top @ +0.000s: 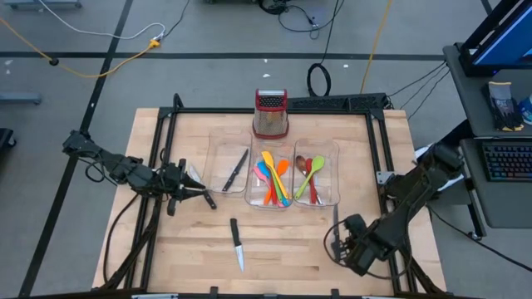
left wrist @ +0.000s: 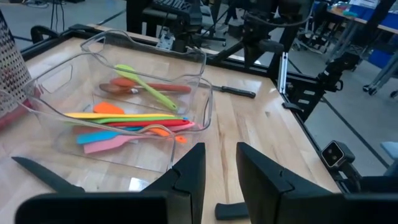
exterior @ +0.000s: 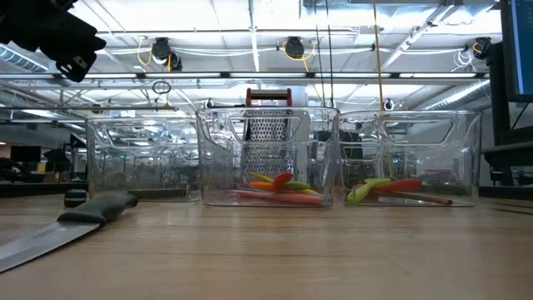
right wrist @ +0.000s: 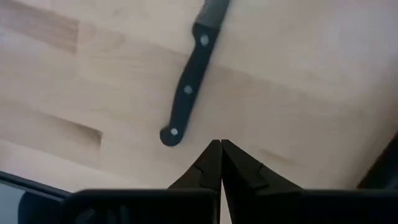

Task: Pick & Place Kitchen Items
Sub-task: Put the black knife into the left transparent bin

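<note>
**Open front counter, crowded middle**

Three clear bins (top: pixel 272 176) stand side by side mid-counter, the box grater (top: pixel 271 114) just behind them. The counter (top: pixel 283 249) in front lies open apart from two knives (top: pixel 237 243), (top: pixel 335 218). The left gripper (top: pixel 196 195) sits close beside the left bin.

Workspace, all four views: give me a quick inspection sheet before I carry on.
Surface: wooden table inside a black frame.
Job's things: one knife in the left bin; coloured spatulas in the middle bin; spoons in the right bin; one knife loose on the table front; another knife by the right arm.
Clutter: box grater behind the bins.
Grippers: left gripper beside the left bin, jaws slightly apart, empty; right gripper low at front right, jaws shut, empty.
Cables: loose runs on the floor behind the table.
Surroundings: desk with keyboard at right; a person's legs in the background.
</note>
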Controlling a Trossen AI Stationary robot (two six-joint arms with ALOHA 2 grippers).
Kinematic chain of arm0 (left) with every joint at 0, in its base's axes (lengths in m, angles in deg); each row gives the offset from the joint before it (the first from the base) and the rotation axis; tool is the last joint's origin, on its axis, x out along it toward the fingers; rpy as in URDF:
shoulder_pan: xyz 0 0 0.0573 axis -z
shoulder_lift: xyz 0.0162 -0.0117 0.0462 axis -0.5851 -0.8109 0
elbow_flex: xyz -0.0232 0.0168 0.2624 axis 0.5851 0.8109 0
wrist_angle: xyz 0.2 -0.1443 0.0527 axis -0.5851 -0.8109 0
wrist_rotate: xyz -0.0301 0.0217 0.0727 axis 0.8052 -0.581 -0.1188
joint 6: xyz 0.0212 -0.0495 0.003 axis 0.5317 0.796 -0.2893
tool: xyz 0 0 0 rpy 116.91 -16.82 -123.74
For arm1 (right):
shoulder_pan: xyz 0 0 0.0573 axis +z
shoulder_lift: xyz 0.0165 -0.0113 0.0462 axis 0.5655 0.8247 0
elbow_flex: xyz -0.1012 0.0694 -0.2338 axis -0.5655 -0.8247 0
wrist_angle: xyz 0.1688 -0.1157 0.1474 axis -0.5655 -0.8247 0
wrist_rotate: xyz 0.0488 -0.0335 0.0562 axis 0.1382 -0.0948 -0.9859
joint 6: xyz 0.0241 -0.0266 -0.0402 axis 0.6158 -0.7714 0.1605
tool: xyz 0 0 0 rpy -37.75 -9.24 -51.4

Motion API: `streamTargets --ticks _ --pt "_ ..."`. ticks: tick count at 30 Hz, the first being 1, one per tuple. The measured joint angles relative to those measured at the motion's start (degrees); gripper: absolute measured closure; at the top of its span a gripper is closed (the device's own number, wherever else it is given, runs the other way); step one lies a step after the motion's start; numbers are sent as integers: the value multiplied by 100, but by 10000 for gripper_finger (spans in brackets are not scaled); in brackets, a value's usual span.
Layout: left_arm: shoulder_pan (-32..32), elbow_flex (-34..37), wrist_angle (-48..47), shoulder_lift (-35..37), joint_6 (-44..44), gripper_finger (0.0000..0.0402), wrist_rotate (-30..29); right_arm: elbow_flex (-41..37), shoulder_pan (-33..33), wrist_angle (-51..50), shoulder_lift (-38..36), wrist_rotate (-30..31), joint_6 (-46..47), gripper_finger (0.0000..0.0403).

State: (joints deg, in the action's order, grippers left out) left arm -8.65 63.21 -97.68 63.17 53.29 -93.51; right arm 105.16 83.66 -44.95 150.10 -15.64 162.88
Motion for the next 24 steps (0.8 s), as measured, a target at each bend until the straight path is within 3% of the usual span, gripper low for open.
streamTargets --ticks 13,18,24 --pt "-2 0 -63 0 6 311 0 -93 76 330 -42 13 -459 396" --pt "-1 0 -63 1 6 311 74 -96 75 370 -42 22 -540 357" --pt "-2 0 -68 2 4 311 96 -96 75 432 -42 42 -456 275"
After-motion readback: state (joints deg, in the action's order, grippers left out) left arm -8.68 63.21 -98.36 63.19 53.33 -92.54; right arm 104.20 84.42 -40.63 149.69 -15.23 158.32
